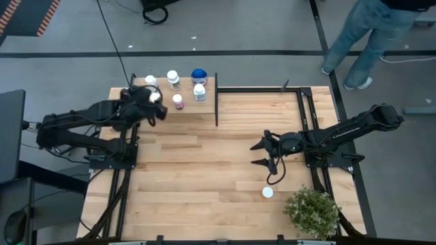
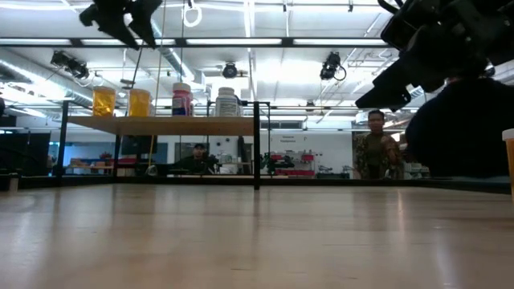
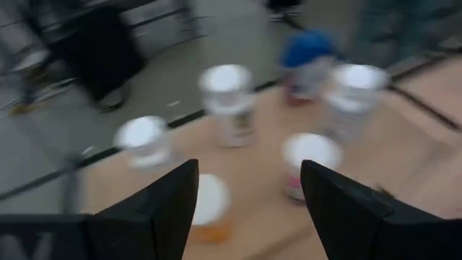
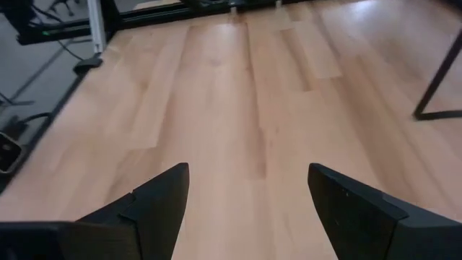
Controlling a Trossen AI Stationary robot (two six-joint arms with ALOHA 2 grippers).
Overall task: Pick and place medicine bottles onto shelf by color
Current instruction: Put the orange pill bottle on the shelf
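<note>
The shelf (image 1: 204, 109) is a small light-wood board on a black frame at the table's far left. Several white-capped bottles stand on it, with a blue-topped bottle (image 1: 199, 74) at its far side. The left wrist view shows a pinkish bottle (image 3: 309, 160), an orange-bodied bottle (image 3: 207, 209) and the blue-topped one (image 3: 309, 52). My left gripper (image 1: 157, 106) hovers above the shelf's left part, open (image 3: 249, 209) and empty. My right gripper (image 1: 259, 154) is open and empty above the table's middle (image 4: 249, 209). One white-capped bottle (image 1: 268, 192) stands on the table near the right front.
A green potted plant (image 1: 313, 211) stands at the table's near right corner. A black upright post (image 1: 216, 99) marks the shelf's right end. A person (image 1: 371, 41) walks on the floor beyond the table's far right; other people show in the room behind (image 2: 376, 152).
</note>
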